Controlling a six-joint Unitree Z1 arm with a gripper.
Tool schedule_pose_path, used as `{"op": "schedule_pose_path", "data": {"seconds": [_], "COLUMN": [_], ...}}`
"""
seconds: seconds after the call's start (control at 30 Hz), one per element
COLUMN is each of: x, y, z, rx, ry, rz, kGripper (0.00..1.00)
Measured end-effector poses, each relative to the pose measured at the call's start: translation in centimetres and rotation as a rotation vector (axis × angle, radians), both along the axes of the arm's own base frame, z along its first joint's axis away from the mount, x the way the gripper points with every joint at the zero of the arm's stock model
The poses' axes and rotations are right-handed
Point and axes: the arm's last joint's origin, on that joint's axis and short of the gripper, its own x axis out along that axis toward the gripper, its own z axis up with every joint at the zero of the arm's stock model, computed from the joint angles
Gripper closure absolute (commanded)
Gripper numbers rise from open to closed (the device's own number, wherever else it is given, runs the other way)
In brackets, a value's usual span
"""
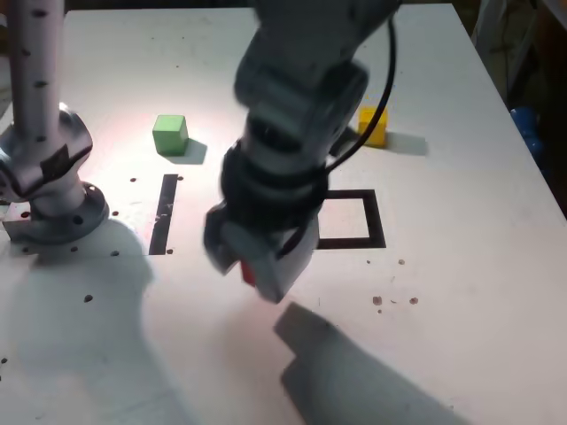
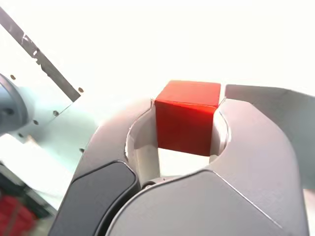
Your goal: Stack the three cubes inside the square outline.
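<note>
Between the two fingertips of the gripper point(image 2: 184, 120), one matte red cube point(image 2: 187, 118) is grasped, its sides touching both fingers; the fingers are parted only by the cube's breadth. In the exterior view the cube is mostly hidden by the gripper, and whether it touches the tabletop point(image 1: 478, 292) appears uncertain from that angle.

Count of cubes: three. One red, in the grip; one green cube point(image 1: 170, 135), on the tabletop toward the exterior view's left; one yellow cube point(image 1: 373, 127), near the far side of the square outline point(image 1: 376, 219), apart from it and partly covered by the arm's cable point(image 1: 387, 88).

Count of black floor marks: one thick-bordered square outline, its left portion obscured in the exterior view by the arm, and one straight narrow black strip point(image 1: 164, 214), between the round metal base point(image 1: 58, 217) and the gripper. Both loose cubes cast shadows toward the exterior view's right.
</note>
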Motion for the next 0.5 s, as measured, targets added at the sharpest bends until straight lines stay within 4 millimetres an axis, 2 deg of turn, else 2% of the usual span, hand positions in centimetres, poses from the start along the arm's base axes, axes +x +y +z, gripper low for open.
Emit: {"op": "schedule_pose_path", "data": {"seconds": [0.3, 0.5], "x": [4.5, 6.6], "y": [6.4, 10.7], "z": [2.7, 1.6], "rx": [-0.072, -0.075], "ry": [-0.075, -0.042], "rz": [0.249, 0.374], "kGripper": [0.65, 0.65]}}
